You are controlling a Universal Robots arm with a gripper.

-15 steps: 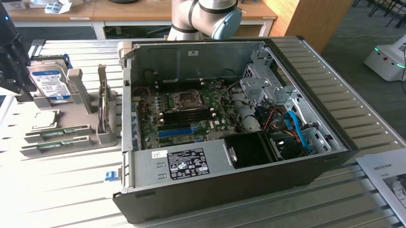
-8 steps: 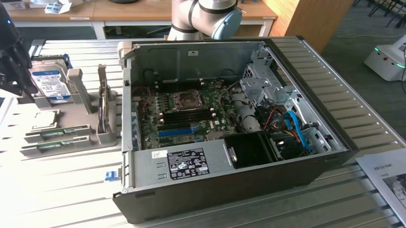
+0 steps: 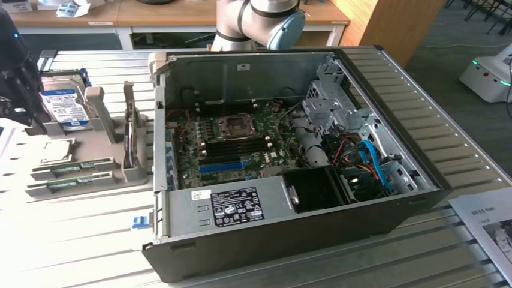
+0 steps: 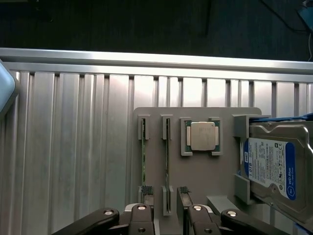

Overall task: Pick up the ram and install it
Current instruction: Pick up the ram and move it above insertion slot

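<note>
We find the ram [image 4: 167,156] standing on edge in the grey holder [image 4: 200,171]. In the exterior view this holder lies at nine o'clock from the open computer case [image 3: 288,156]. The claw [image 4: 165,191] is released, jaws spread, with nothing in the gap between them and no contact evident. We judge the ram light, stiff and thin, yet fragile. Grip it squarely across its flat faces, without twisting. A second stick [image 4: 144,152] stands just beside.
</note>
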